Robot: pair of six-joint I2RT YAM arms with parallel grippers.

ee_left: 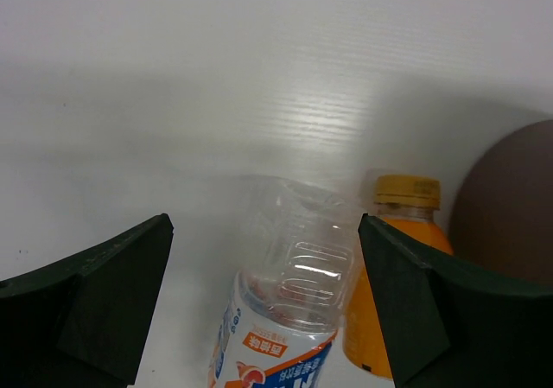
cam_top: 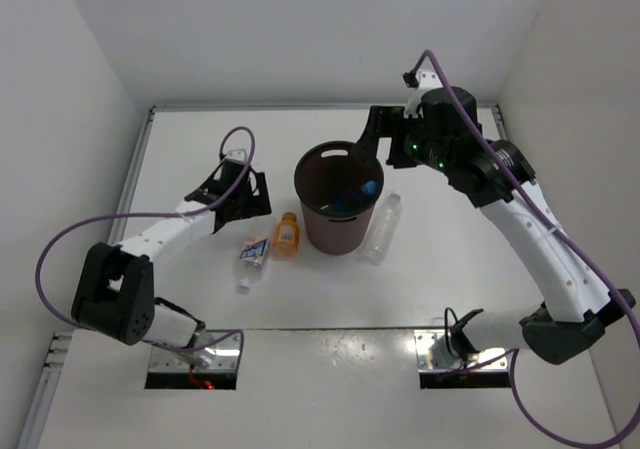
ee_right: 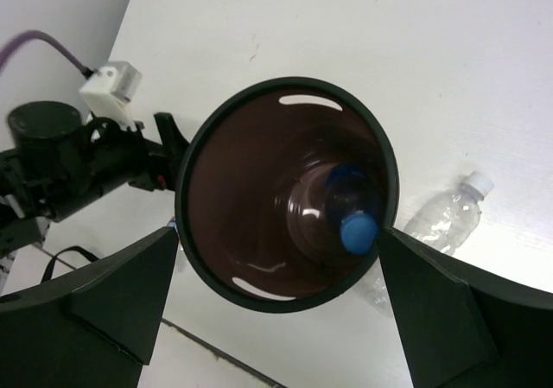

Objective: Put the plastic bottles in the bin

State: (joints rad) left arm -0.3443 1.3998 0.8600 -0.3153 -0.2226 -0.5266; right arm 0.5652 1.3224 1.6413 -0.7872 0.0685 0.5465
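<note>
The dark brown bin (cam_top: 330, 224) stands mid-table. The bottle with the blue label and cap (cam_top: 362, 191) lies inside it, also in the right wrist view (ee_right: 354, 230). My right gripper (cam_top: 372, 141) hangs open and empty above the bin's rim (ee_right: 244, 189), its jaws narrower than the opening. Left of the bin lies the short orange bottle (cam_top: 287, 236). Beside that lies the clear bottle with the white-blue-orange label (cam_top: 253, 256). My left gripper (cam_top: 250, 201) is open just above this labelled bottle (ee_left: 289, 319), whose clear end lies between the jaws. The plain clear bottle with a white cap (cam_top: 383, 227) lies right of the bin.
In the left wrist view the orange bottle (ee_left: 402, 232) lies just behind the right finger, with the bin's wall (ee_left: 510, 206) beyond it. The plain clear bottle (ee_right: 445, 219) lies close to the bin's side. White walls enclose the table at the back and both sides.
</note>
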